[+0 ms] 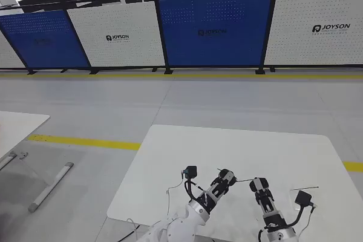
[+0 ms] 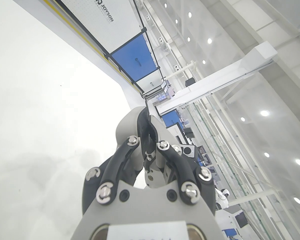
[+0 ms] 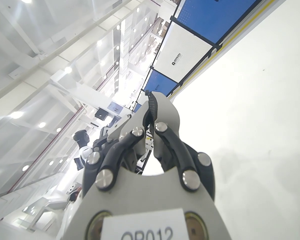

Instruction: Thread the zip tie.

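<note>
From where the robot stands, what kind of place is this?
Probably a large industrial hall or robot test area. A row of blue and white perforated partition panels fences the space, a yellow line marks the grey floor, and the high ceiling carries many round lights.

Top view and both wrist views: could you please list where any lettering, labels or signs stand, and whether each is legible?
White wall panels: dark logo with a brand word, legible.
Blue wall panels: the same mark, fainter.
Right gripper, base label: dark characters, cut by the picture's edge.
Left gripper, base label: lettering cut off, unreadable.
</note>
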`<action>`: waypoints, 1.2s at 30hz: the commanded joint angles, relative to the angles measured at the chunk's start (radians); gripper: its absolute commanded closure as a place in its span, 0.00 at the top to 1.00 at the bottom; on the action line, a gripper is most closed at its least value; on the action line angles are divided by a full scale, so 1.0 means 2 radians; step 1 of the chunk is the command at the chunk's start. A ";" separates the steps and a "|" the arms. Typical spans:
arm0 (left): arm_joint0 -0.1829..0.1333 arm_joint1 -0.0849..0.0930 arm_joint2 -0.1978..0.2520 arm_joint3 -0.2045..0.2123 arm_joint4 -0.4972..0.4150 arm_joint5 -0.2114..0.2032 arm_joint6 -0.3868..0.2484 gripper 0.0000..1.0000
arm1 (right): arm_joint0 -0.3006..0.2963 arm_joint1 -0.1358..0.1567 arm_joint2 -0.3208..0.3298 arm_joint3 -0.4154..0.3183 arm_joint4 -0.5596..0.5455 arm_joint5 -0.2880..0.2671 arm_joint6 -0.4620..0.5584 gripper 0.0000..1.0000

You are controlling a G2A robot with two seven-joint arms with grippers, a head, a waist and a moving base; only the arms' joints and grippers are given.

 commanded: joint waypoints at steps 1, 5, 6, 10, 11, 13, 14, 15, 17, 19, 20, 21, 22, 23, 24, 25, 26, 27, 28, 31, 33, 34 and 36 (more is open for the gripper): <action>0.002 0.000 -0.002 -0.001 -0.002 -0.002 -0.001 0.00 | 0.001 -0.001 -0.001 0.000 0.000 -0.004 0.003 0.00; 0.004 0.000 -0.006 -0.003 -0.005 -0.004 -0.001 0.00 | -0.003 -0.001 0.001 0.001 -0.002 -0.029 0.002 0.00; 0.005 -0.001 -0.007 -0.003 -0.006 -0.005 0.000 0.00 | -0.005 -0.001 0.002 0.001 -0.002 -0.035 0.000 0.00; 0.007 -0.002 -0.009 -0.004 -0.019 -0.010 0.003 0.00 | -0.011 -0.002 0.012 -0.001 0.006 -0.046 -0.014 0.00; 0.007 -0.002 -0.010 -0.004 -0.025 -0.013 0.002 0.00 | -0.012 -0.002 0.015 -0.002 0.010 -0.046 -0.015 0.00; 0.008 -0.003 -0.010 -0.005 -0.035 -0.017 -0.004 0.00 | -0.014 -0.003 0.018 -0.001 0.014 -0.046 -0.014 0.00; 0.008 -0.003 -0.011 -0.004 -0.037 -0.017 -0.006 0.00 | -0.014 -0.003 0.020 0.000 0.013 -0.044 -0.012 0.00; 0.008 -0.003 -0.011 -0.004 -0.038 -0.017 -0.008 0.00 | -0.014 -0.003 0.020 0.000 0.012 -0.041 -0.009 0.00; 0.008 -0.004 -0.011 -0.003 -0.039 -0.017 -0.010 0.00 | -0.014 -0.003 0.020 0.000 0.008 -0.038 -0.008 0.00; 0.007 -0.004 -0.010 -0.001 -0.034 -0.014 -0.013 0.00 | -0.014 -0.004 0.020 0.000 0.006 -0.036 -0.008 0.00; 0.007 -0.004 -0.010 -0.001 -0.033 -0.014 -0.013 0.06 | -0.014 -0.004 0.020 0.000 0.005 -0.035 -0.008 0.00; 0.006 -0.004 -0.010 0.001 -0.026 -0.012 -0.013 0.09 | -0.014 -0.005 0.021 -0.001 0.004 -0.034 -0.008 0.00; 0.006 -0.004 -0.009 0.001 -0.022 -0.011 -0.012 0.09 | -0.014 -0.005 0.021 -0.001 0.003 -0.033 -0.009 0.00; 0.007 -0.004 -0.009 0.001 -0.022 -0.011 -0.011 0.09 | -0.015 -0.005 0.021 -0.002 0.001 -0.032 -0.009 0.00; 0.007 -0.005 -0.009 0.002 -0.019 -0.010 -0.011 0.07 | -0.015 -0.006 0.022 -0.002 -0.001 -0.031 -0.011 0.00; 0.007 -0.005 -0.009 0.003 -0.016 -0.009 -0.011 0.07 | -0.016 -0.006 0.022 -0.003 -0.003 -0.029 -0.013 0.00; 0.007 -0.005 -0.008 0.003 -0.016 -0.009 -0.012 0.07 | -0.016 -0.007 0.022 -0.004 -0.004 -0.028 -0.014 0.00; 0.007 -0.005 -0.008 0.004 -0.017 -0.008 -0.013 0.07 | -0.016 -0.007 0.022 -0.004 -0.006 -0.026 -0.015 0.00; 0.006 -0.005 -0.008 0.006 -0.017 -0.006 -0.014 0.08 | -0.016 -0.008 0.022 -0.005 -0.009 -0.022 -0.018 0.00; 0.005 -0.006 -0.008 0.008 -0.018 -0.005 -0.014 0.09 | -0.015 -0.009 0.021 -0.005 -0.013 -0.015 -0.020 0.00; 0.004 -0.007 -0.008 0.010 -0.017 -0.003 -0.014 0.11 | -0.015 -0.010 0.021 -0.005 -0.014 -0.010 -0.022 0.00; 0.004 -0.007 -0.008 0.010 -0.015 -0.002 -0.015 0.15 | -0.015 -0.010 0.021 -0.005 -0.013 -0.008 -0.022 0.00; 0.003 -0.007 -0.008 0.012 -0.012 0.000 -0.017 0.26 | -0.014 -0.011 0.021 -0.005 -0.013 -0.004 -0.022 0.00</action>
